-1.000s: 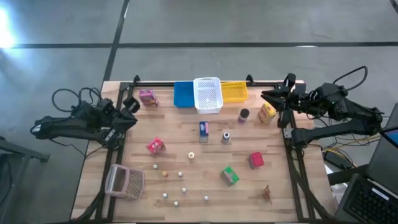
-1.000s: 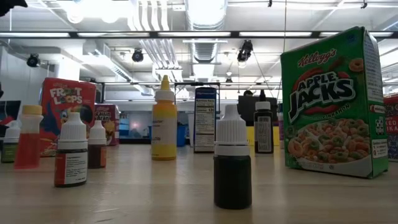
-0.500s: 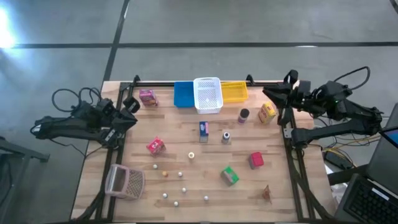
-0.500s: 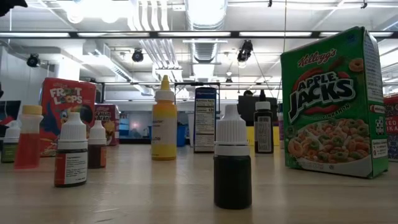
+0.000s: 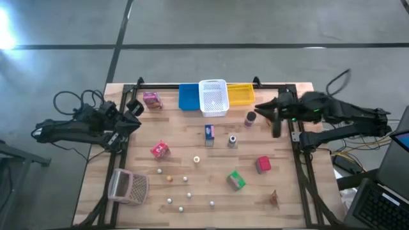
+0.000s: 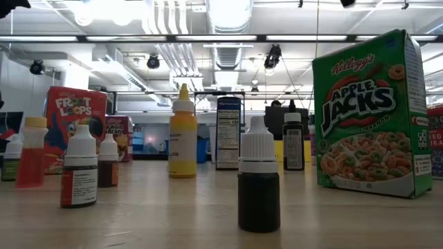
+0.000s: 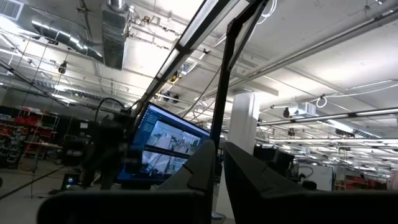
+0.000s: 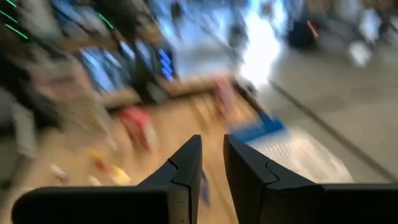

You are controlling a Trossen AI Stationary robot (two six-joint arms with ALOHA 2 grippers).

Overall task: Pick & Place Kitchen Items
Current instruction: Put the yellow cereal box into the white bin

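Overhead and table-level views of a sorting table, read from the left edge to the right. The left gripper (image 5: 136,110) rests at the table's left edge, fingers pressed together on nothing: a parked pose that leaves the work surface free. Near the left front corner lies the pinkish mesh basket (image 5: 128,186), well apart from the three bins at the far edge, the blue bin (image 5: 188,97), white bin (image 5: 213,96) and yellow bin (image 5: 241,94), which stand side by side, presumably as drop targets. The kitchen items are scattered singly between them, among them a pink box (image 5: 152,99), a red box (image 5: 160,149), a blue box (image 5: 209,131), small white balls (image 5: 170,200), a green box (image 5: 236,180) and a dark jar (image 5: 250,117); this spacing gives the fingers room around each piece. The right gripper (image 5: 261,108) reaches in from the right edge beside the dark jar, fingers nearly together and holding nothing, apparently on approach.
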